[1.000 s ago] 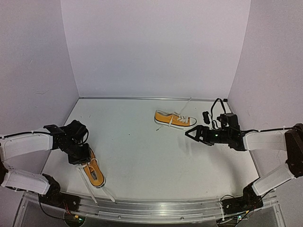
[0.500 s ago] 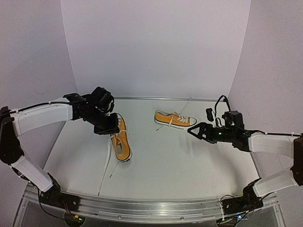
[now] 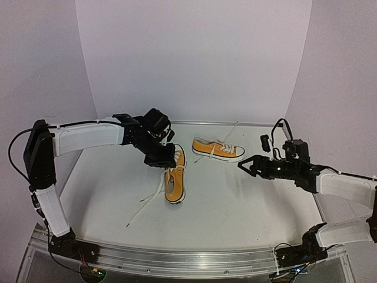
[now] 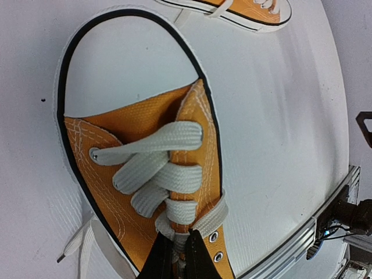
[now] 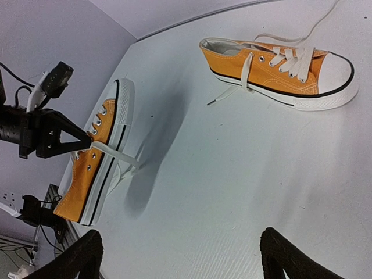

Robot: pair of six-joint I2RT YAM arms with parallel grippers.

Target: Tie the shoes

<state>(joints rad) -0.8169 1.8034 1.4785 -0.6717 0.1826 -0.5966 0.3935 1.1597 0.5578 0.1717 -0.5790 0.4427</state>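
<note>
Two orange-yellow shoes with white laces are in view. My left gripper [image 3: 161,155] is shut on the tongue and top laces of one shoe [image 3: 175,183], which hangs with its toe toward the back, lifted off the table near its middle. Close up, the black fingertips [image 4: 195,256] pinch between the eyelet rows of that shoe [image 4: 133,133]. Its loose laces [image 3: 145,204] trail down to the table. The other shoe [image 3: 217,149] lies on its sole further back, untied, also seen as the shoe [image 5: 273,70]. My right gripper [image 3: 247,165] stands open and empty to its right, above the bare table [image 5: 177,256].
White walls close in the table on the left, back and right. A metal rail [image 3: 188,262] runs along the near edge. A lace [image 3: 231,131] of the far shoe stretches toward the back wall.
The left arm has carried its shoe from the near left corner up to the middle, next to the other shoe. The right gripper shifted slightly to the right and stays open.
</note>
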